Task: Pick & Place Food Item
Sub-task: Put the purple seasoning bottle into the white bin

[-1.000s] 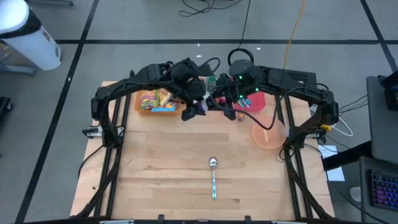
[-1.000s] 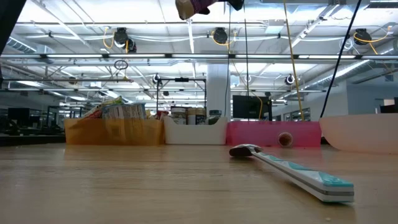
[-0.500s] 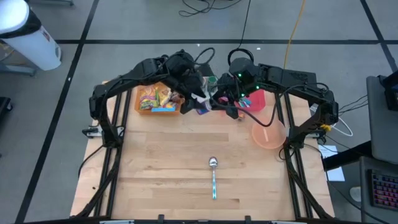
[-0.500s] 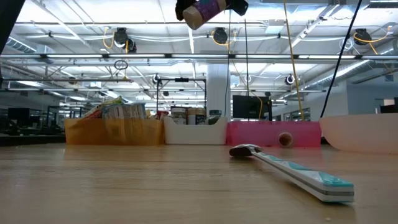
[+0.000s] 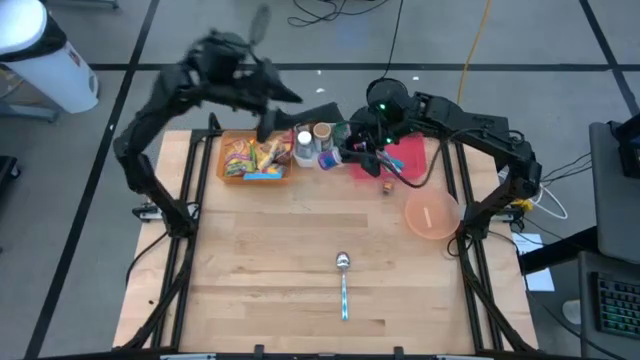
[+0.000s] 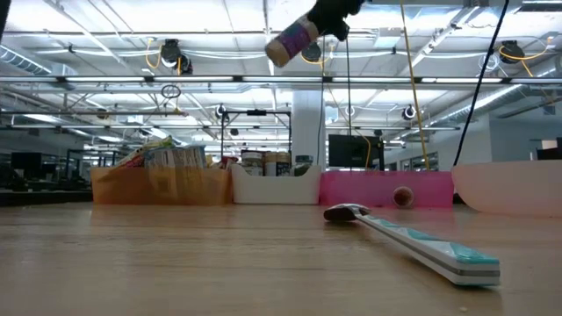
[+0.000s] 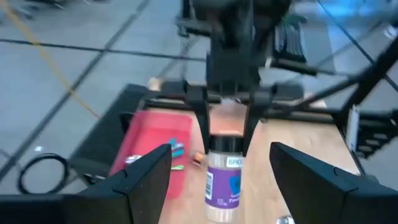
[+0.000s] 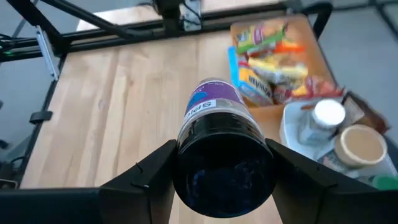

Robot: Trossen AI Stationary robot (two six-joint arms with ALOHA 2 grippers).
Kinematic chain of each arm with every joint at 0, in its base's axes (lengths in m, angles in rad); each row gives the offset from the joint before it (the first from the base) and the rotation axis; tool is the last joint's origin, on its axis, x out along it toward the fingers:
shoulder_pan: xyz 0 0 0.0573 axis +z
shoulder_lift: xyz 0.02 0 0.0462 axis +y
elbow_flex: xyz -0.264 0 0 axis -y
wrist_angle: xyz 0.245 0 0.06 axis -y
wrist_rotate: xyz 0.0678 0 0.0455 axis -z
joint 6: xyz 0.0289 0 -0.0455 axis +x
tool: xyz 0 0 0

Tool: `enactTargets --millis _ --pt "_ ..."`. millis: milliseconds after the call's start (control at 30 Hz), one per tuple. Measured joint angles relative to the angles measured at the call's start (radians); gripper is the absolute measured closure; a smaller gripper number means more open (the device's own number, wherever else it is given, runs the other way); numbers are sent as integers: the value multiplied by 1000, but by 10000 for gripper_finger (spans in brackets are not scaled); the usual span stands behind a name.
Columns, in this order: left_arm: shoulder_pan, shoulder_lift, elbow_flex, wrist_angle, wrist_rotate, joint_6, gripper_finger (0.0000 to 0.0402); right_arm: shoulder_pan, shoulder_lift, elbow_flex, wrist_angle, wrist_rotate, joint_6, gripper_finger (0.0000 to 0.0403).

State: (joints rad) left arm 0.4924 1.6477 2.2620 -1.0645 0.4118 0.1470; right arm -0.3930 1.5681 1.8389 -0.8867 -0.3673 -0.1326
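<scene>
Clearly a handover had just finished. On the left, the left hand (image 5: 270, 113), which a second earlier had been pressed close to the right one above the back of the worktop (image 5: 300, 250), had swung up and away toward the far left corner. Its fingers (image 7: 142, 182) stood apart with nothing between them.

Below it, the orange bin (image 5: 255, 176) of snack packets sat where it had been, and so did the white bin (image 5: 303, 160) of small containers next to it.

Over the front edge of the white bin, the spice jar (image 7: 222, 186), purple-labelled with a black cap, hung in the air well above the wood. The right hand (image 5: 348, 150) alone carried it, clamped on the cap end with the jar's base pointing out toward the left. The pink tray (image 5: 410, 160) lay under that arm, with the pale bowl (image 5: 432, 215) nearer the front right and the spoon (image 5: 343, 285) lying alone in the middle.

By my reading, the pick was done and the jar now belonged to the right arm. Setting it down remained, probably in the white bin, though the destination could not be told.
</scene>
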Motion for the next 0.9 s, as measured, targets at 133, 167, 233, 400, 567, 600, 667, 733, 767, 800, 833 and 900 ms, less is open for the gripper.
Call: enactTargets --millis 133,167,233,400,567,600,667,733,767,800,833,900 --pt "66 -54 2 19 5 -29 120 -39 46 0 5 -5 -3 203" --pt "79 -65 2 15 5 -32 120 -49 57 0 10 -5 -6 203" --pt "101 -82 2 13 6 -33 121 -66 87 -1 8 -13 -12 203" --pt "133 -96 1 -2 15 -40 129 -107 164 31 15 -53 -1 203" --pt "155 -99 1 -50 42 -43 132 -144 261 167 -16 -51 -4 203" --pt "158 -99 1 -63 42 -41 133 -148 278 197 -13 -51 -8 203" --pt "157 -98 1 -86 42 -34 134 -159 313 253 -38 -43 -15 203" --pt "157 -98 1 -107 43 -23 136 -163 350 305 -74 -26 -31 203" --pt "157 -98 1 -115 43 -17 137 -163 369 329 -92 -21 -45 203" --pt "157 -98 1 -120 44 -16 137 -163 389 350 -125 -15 -57 203" --pt "157 -98 1 -125 44 -16 137 -162 408 370 -163 3 -70 203" --pt "157 -98 1 -131 44 -18 136 -162 433 393 -210 38 -105 203"
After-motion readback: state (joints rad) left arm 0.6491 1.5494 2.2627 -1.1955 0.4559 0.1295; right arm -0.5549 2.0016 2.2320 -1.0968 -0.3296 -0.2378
